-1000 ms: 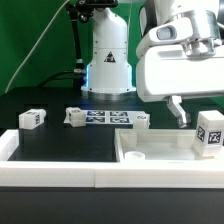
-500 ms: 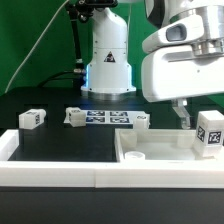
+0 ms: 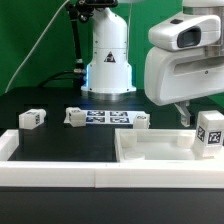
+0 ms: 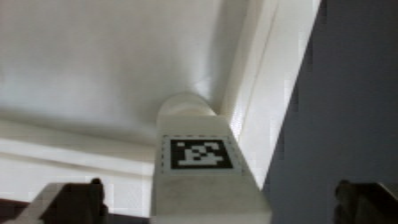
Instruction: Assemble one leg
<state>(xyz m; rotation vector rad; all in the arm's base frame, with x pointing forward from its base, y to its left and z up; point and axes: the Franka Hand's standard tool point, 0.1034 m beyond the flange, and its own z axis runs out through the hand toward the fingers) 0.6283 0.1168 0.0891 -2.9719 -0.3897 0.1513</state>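
Observation:
In the exterior view a white leg [image 3: 209, 133] with a square tag stands at the far right on the large white panel [image 3: 160, 158]. My gripper [image 3: 186, 116] hangs just above and beside that leg, toward the exterior view's left. In the wrist view the tagged leg [image 4: 199, 150] lies between my two dark fingertips [image 4: 71, 200], which stand wide apart and do not touch it. The gripper [image 4: 217, 205] is open and holds nothing. Three more legs lie further back: one [image 3: 32, 118] at the left, one [image 3: 76, 116] beside it, and one [image 3: 141, 122] behind the panel.
The marker board [image 3: 105, 118] lies flat between the back legs. The arm's white base [image 3: 108, 60] stands behind it. A white rail [image 3: 50, 172] runs along the front edge. The panel's raised rim [image 4: 267, 90] runs beside the leg in the wrist view.
My gripper and wrist have moved toward the exterior view's right, closer to the leg standing on the panel. The legs and the panel have not moved.

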